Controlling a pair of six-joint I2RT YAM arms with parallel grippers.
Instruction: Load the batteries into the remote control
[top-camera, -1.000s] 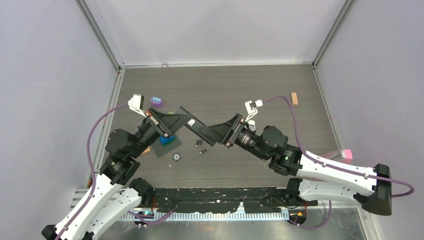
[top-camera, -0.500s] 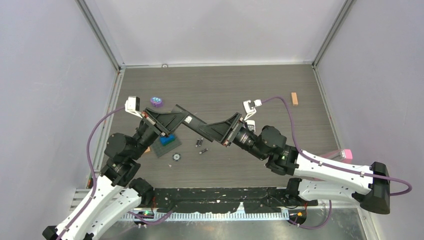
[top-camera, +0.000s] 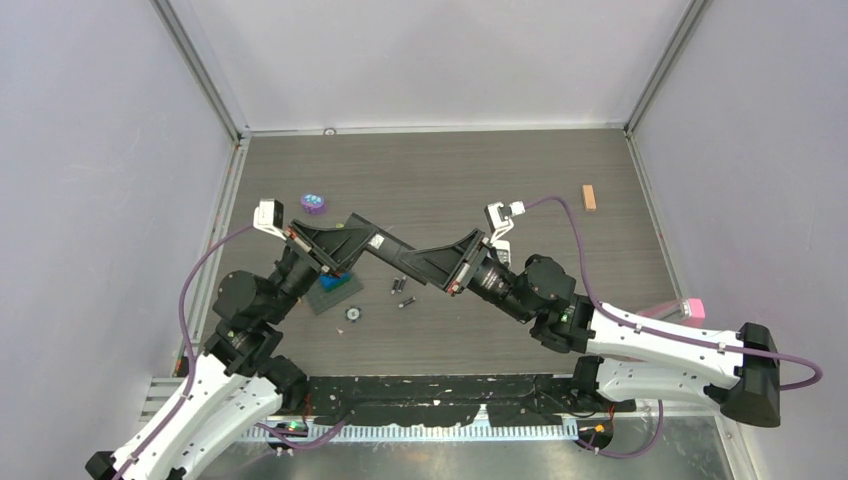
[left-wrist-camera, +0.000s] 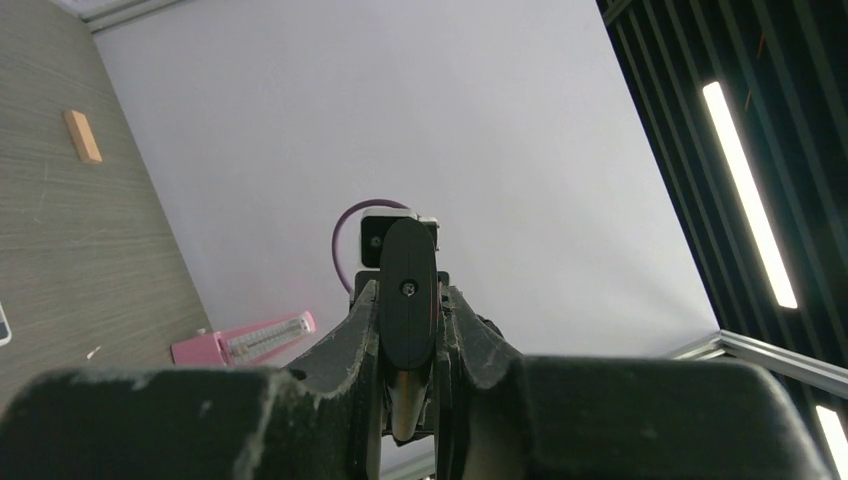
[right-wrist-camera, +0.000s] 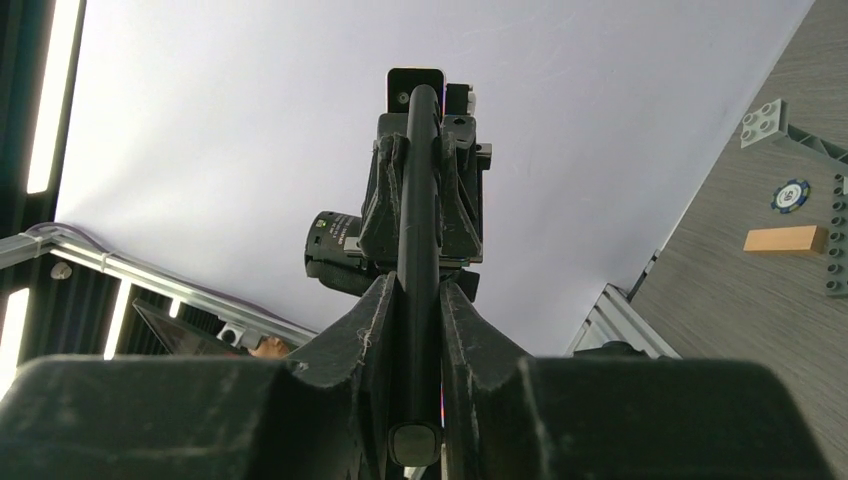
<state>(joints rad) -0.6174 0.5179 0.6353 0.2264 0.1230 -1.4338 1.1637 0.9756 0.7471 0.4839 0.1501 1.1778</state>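
Both arms meet over the middle of the grey wood-grain tabletop (top-camera: 560, 170) and share one load. The slim black plastic remote control (right-wrist-camera: 417, 270) hangs in the air between them, clear of the surface. The left claw (left-wrist-camera: 408, 305) is clamped narrow on one end of it, with a finger pressed to each side of the body. The right claw (right-wrist-camera: 415, 292) takes the other end. Its fingers lie snug against the remote's two sides with no gap showing, so I read it as holding too. In each wrist view the remote runs straight away from the camera, with the opposite claw behind it.

The small dark grey cylindrical batteries (top-camera: 398, 287) lie loose on the tabletop, just below the held remote in the overhead view. They are near a round black-and-white disc (top-camera: 352, 314) and a blue brick (top-camera: 337, 281) sitting on a dark grey plate (top-camera: 322, 298). No battery is in a claw, and none can be seen in the remote.

By my judgement the task is at an early stage. The remote is lifted and braced between the two claws, probably to get at its battery bay. Whether the cover is on or off cannot be told from these views. What is left is to expose the bay if it is shut, pick up each cell, and seat them the right way round.
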